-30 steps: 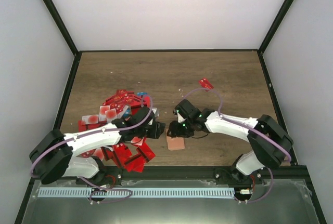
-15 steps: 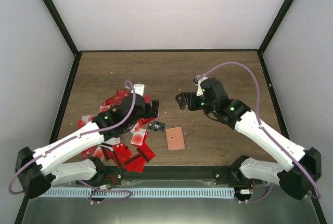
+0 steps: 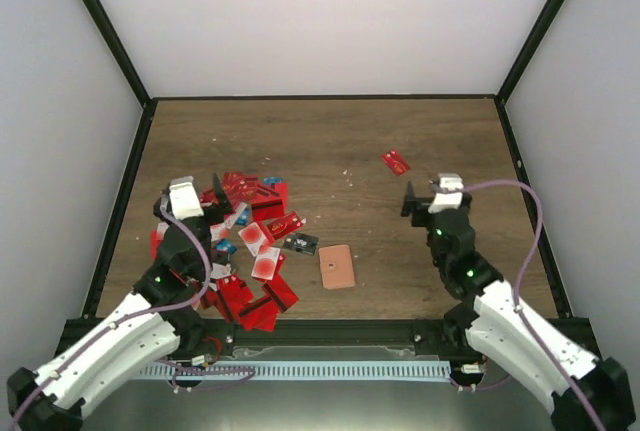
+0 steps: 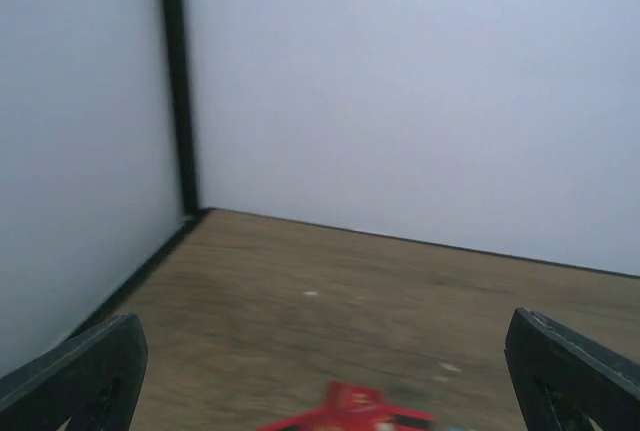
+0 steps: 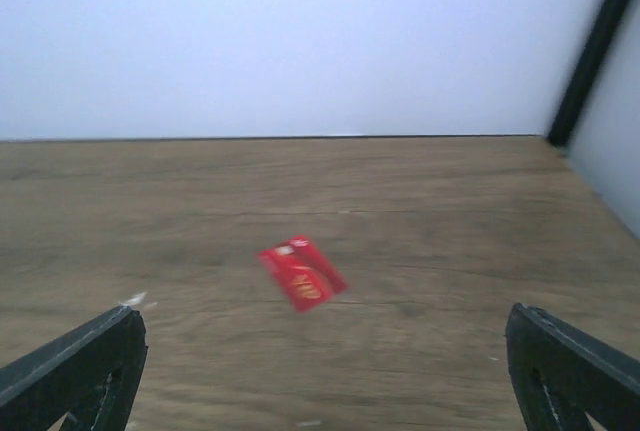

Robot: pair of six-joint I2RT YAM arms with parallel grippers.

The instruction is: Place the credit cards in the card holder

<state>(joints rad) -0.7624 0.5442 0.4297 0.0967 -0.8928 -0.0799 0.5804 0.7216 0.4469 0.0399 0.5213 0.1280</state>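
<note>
Overhead view: the left gripper (image 3: 192, 194) is raised above the far left part of the heap of credit cards (image 3: 243, 251), jaws spread wide and holding nothing; in the left wrist view the two fingers (image 4: 75, 371) stand far apart at the lower corners, with the blurred edge of one red card (image 4: 345, 413) low between them. The right gripper (image 3: 430, 194) hovers on the right side, well apart from the heap, jaws likewise spread and empty; beyond it, farther from the arms, lies a lone card (image 3: 396, 162), red, which the right wrist view shows flat on the wood (image 5: 302, 274). The card holder (image 3: 338, 267) lies flat, salmon face up, on the wooden table (image 3: 420, 121), toward the near edge, just right of the heap and between the two arms; a black card (image 3: 300, 243) lies just beside it, to its far left.
</note>
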